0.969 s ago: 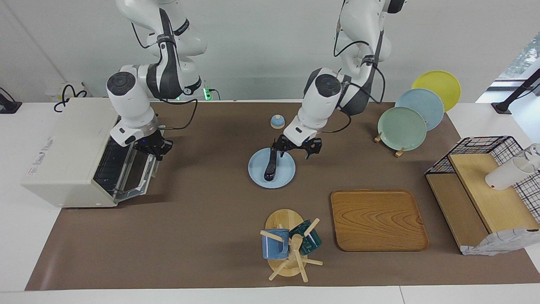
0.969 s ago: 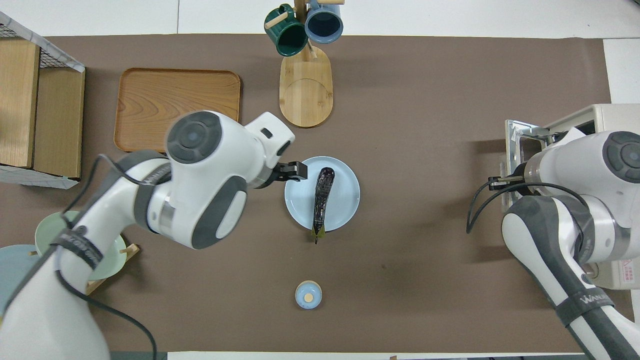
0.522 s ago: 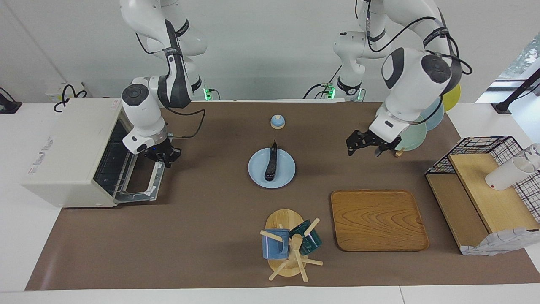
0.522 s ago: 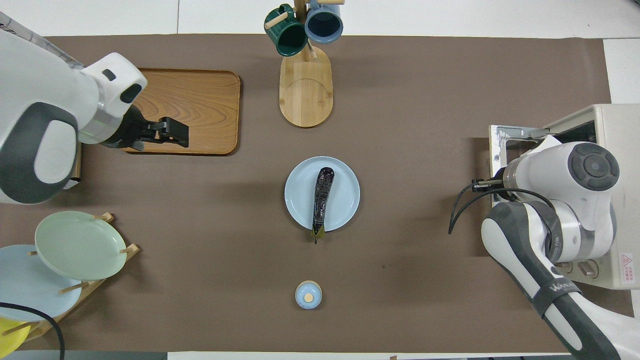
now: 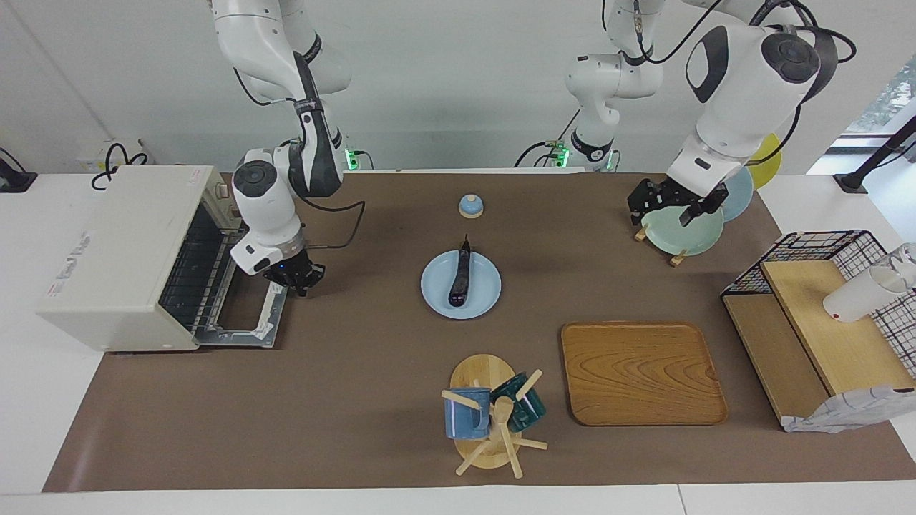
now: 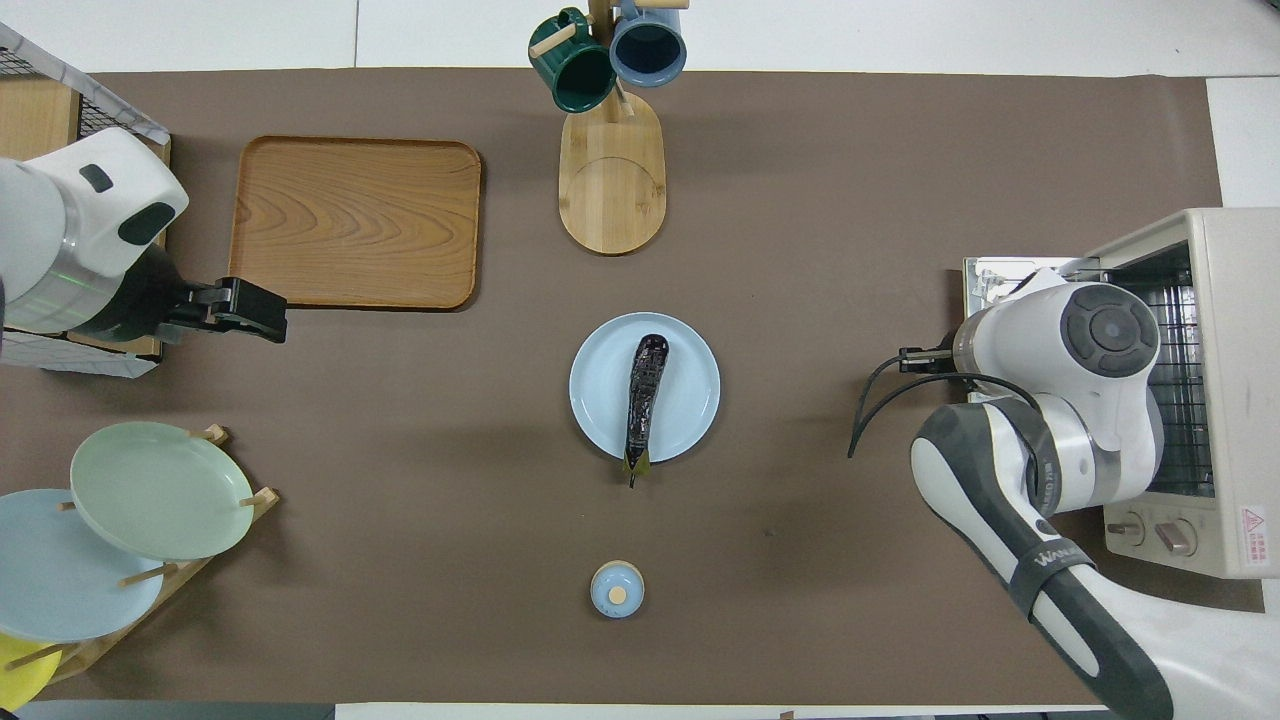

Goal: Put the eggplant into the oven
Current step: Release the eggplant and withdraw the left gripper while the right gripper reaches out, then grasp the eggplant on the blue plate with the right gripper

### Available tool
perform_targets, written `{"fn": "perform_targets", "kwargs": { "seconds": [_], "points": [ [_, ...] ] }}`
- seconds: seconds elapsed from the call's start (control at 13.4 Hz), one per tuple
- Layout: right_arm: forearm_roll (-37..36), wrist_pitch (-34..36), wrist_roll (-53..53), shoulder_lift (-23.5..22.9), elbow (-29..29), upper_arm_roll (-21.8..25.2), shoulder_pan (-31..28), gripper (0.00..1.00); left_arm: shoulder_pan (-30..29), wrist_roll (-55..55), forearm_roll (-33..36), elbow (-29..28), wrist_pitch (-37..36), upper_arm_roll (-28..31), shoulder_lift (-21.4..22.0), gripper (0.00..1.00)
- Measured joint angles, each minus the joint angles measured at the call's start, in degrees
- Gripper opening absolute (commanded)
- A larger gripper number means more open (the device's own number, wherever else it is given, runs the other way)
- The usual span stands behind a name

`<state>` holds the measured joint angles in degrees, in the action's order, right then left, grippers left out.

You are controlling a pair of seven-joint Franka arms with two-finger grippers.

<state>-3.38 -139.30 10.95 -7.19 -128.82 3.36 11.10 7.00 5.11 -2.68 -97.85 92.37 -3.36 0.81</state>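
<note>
Risk I see: eggplant [image 5: 459, 275] mid-frame on the blue plate [image 5: 484, 300] could roll; left gripper [image 5: 667, 209], upper right, gapes empty; right gripper [image 5: 295, 277] pinched closed, empty, at the oven [image 5: 114, 250] door.

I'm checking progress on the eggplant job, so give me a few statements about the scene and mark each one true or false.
1. The eggplant lies on the blue plate. True.
2. The oven door is shut. False: it is folded down open.
3. The left gripper holds the eggplant. False: it is open, empty, over the plate rack.
4. The right gripper is shut at the oven door's edge. True.
5. The tray carries a mug. False: it is bare.
</note>
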Motion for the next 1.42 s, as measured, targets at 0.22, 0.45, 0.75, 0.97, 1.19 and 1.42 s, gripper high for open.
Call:
{"fn": "perform_targets", "kwargs": {
  "seconds": [0.22, 0.45, 0.75, 0.97, 1.19, 1.42],
  "points": [
    [-0.05, 5.30, 7.53, -0.21, 7.17, -0.06, 11.19, 0.03, -0.02, 0.12, 0.54, -0.21, -2.29, 0.03, 1.56, 1.00],
    [-0.03, 17.56, 19.05, -4.95, 24.64, -0.21, 23.59, 0.12, -0.03, 0.16, 0.57, -0.08, -3.10, 0.04, 2.27, 1.00],
    [-0.06, 21.48, 30.35, -22.58, 47.25, -0.46, 31.64, 0.39, -0.03, 0.16, 0.58, 1.24, -3.95, 0.06, 3.32, 1.00],
    [-0.03, 13.12, 30.45, -26.06, 45.98, -1.21, 32.09, 0.39, -0.03, 0.16, 0.58, 1.31, -3.83, 0.07, 3.28, 1.00],
    [-0.03, 5.50, 30.45, -24.77, 38.05, -1.37, 32.41, 0.34, -0.03, 0.16, 0.58, 1.29, -3.83, 0.07, 3.00, 1.00],
    [-0.03, 1.32, 30.45, -22.68, 31.77, -1.38, 32.97, 0.30, -0.45, 0.17, 0.58, 1.27, -3.88, 0.03, 2.22, 1.00]
  ]
}}
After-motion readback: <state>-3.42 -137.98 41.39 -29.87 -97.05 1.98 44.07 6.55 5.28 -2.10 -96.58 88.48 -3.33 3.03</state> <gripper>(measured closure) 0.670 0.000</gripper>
